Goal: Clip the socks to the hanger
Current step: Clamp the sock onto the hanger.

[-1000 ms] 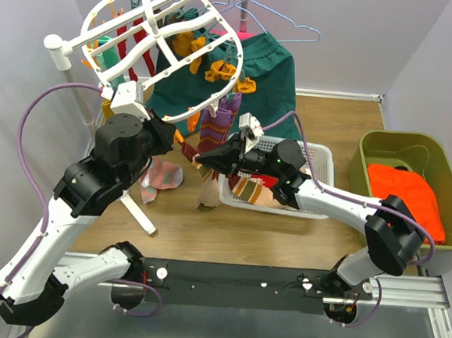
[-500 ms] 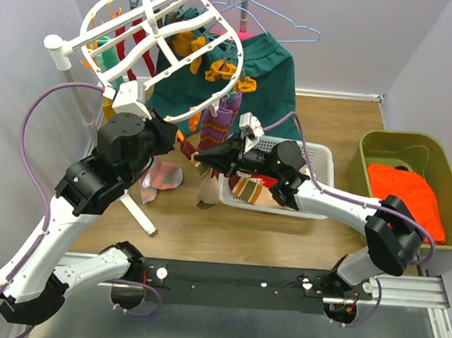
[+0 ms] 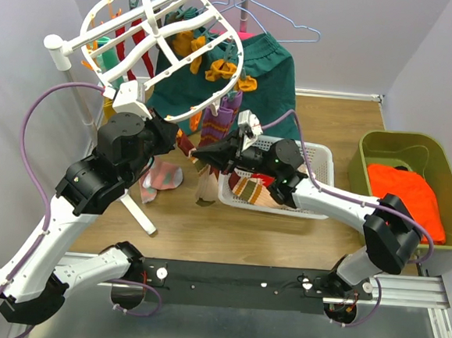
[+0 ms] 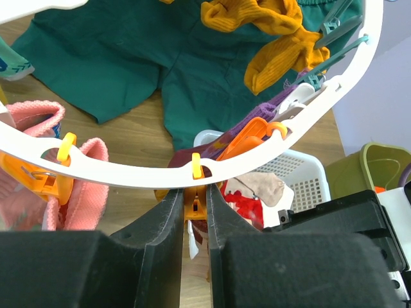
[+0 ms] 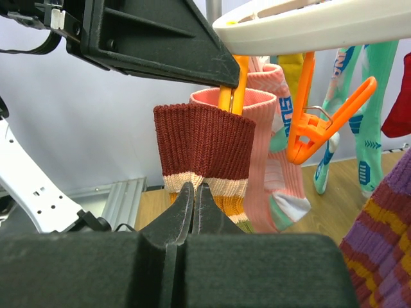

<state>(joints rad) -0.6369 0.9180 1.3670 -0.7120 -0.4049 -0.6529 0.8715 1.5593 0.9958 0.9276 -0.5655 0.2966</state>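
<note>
Sock [image 5: 204, 144], clamped by the right gripper [image 5: 194, 191], stands cuff-up just above those shut jaws so the orange clip [image 5: 232, 83], squeezed between the jaws of the left gripper [image 4: 196, 196], can bite it.

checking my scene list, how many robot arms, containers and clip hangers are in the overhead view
robot arms: 2, left and right
containers: 2, white mesh basket and green bin
clip hanger: 1
total: 5

I see pale lilac walls [image 3: 447, 45] closing in a wood-grain tabletop [image 3: 229, 232], a white strip [image 3: 337, 94] along the back edge, brushed metal [image 3: 221, 333] nearest me, under even light.
</note>
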